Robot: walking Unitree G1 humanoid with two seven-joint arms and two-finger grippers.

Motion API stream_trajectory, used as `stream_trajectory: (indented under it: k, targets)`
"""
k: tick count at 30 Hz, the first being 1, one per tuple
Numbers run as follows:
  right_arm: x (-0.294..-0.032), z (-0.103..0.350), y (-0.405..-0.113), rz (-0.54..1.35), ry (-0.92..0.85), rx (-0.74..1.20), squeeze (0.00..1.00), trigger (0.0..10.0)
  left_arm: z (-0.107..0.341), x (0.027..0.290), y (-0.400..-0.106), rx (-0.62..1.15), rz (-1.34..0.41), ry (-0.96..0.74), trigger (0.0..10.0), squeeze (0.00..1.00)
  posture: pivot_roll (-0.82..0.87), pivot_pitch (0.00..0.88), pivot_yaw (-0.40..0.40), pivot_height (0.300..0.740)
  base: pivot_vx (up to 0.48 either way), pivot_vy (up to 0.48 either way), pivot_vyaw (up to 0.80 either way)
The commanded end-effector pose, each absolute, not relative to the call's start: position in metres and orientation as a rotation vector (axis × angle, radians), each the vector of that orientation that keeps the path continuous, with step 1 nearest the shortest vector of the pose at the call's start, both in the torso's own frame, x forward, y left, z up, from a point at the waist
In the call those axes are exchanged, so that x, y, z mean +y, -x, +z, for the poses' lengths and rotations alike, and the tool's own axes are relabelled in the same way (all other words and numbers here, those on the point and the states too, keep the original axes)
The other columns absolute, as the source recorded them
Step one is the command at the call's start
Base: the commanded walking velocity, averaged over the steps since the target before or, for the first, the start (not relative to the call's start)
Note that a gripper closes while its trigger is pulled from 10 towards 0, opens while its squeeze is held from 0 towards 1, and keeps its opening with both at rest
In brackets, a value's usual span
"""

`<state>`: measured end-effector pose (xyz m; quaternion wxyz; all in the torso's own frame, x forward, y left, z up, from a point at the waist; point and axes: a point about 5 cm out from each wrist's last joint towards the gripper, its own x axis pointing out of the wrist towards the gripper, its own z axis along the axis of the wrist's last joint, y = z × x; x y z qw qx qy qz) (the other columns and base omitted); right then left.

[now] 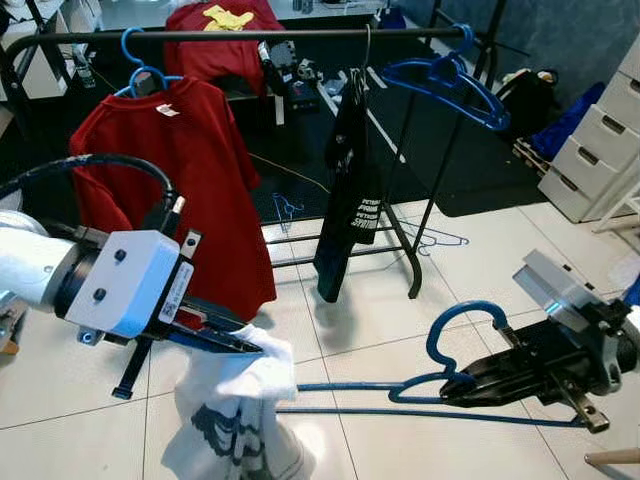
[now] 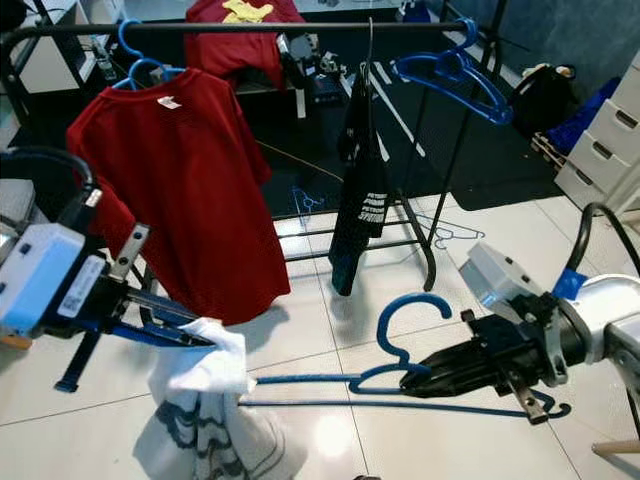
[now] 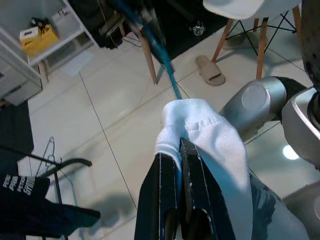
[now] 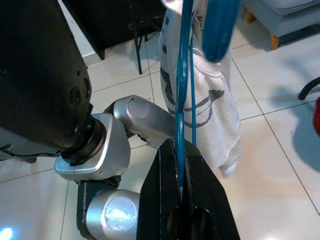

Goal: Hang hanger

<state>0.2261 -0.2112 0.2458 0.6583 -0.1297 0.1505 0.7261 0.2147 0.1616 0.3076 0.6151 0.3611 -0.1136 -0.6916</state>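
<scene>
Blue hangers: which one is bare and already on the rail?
The blue hanger at the rail's right end; the left one carries the red shirt.

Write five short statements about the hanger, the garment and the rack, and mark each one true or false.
1. The right gripper is shut on the blue hanger near its hook. True.
2. The left gripper pinches the white garment at the hanger's other end. True.
3. The blue hanger already hangs on the rack rail. False: both grippers hold it low over the tiled floor.
4. The red shirt lies on the floor. False: it hangs from the rail.
5. The rack holds no spare hangers. False: empty blue hangers hang at its right end.
</scene>
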Motion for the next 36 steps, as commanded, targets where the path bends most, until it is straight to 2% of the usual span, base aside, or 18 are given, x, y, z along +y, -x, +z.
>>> stream_trajectory:
  k: [1,4,15,19,25,26,29,30,32,36]
  targets:
    - [-0.202,0.24,-0.231,1.628,0.308,0.331,0.0,10.0,0.313,0.152,-0.209,-0.33,-1.621,-0.835,10.0,0.0,-0.11,0.12,0.012,0.74,0.0,0.0,0.0]
    - [-0.188,0.234,-0.243,1.564,0.292,0.267,0.0,10.0,0.317,0.146,-0.208,-0.396,-1.613,-0.834,10.0,0.0,-0.1,0.12,0.01,0.74,0.0,0.0,0.0]
    - [-0.166,0.221,-0.246,1.584,0.241,0.238,0.0,10.0,0.319,0.136,-0.211,-0.461,-1.587,-0.87,10.0,0.0,-0.1,0.115,0.007,0.74,0.0,0.0,0.0]
    - [-0.156,0.211,-0.248,1.576,0.242,0.253,0.0,10.0,0.322,0.136,-0.217,-0.477,-1.52,-0.941,10.0,0.0,-0.1,0.117,0.007,0.74,0.0,0.0,0.0]
    - [-0.155,0.207,-0.251,1.545,0.255,0.27,0.0,10.0,0.323,0.136,-0.217,-0.481,-1.508,-0.949,10.0,0.0,-0.1,0.119,0.007,0.74,0.0,0.0,0.0]
    - [-0.151,0.192,-0.259,1.448,0.272,0.343,0.0,10.0,0.324,0.135,-0.218,-0.501,-1.504,-0.938,10.0,0.0,-0.1,0.122,0.006,0.74,0.0,0.0,0.0]
    - [-0.149,0.182,-0.265,1.377,0.29,0.396,0.0,10.0,0.325,0.134,-0.218,-0.517,-1.501,-0.93,10.0,0.0,-0.1,0.122,0.006,0.74,0.0,0.0,0.0]
    - [-0.142,0.172,-0.272,1.293,0.26,0.431,0.0,10.0,0.325,0.132,-0.218,-0.541,-1.504,-0.908,10.0,0.0,-0.1,0.124,0.004,0.74,0.0,0.0,0.0]
    - [-0.126,0.167,-0.282,1.191,0.153,0.402,0.0,10.0,0.324,0.128,-0.215,-0.568,-1.512,-0.875,10.0,0.0,-0.1,0.126,0.005,0.74,0.0,0.0,0.0]
    - [-0.115,0.172,-0.291,1.124,0.037,0.336,0.0,10.0,0.321,0.126,-0.212,-0.576,-1.515,-0.858,10.0,0.0,-0.1,0.127,0.005,0.74,0.0,0.0,0.0]
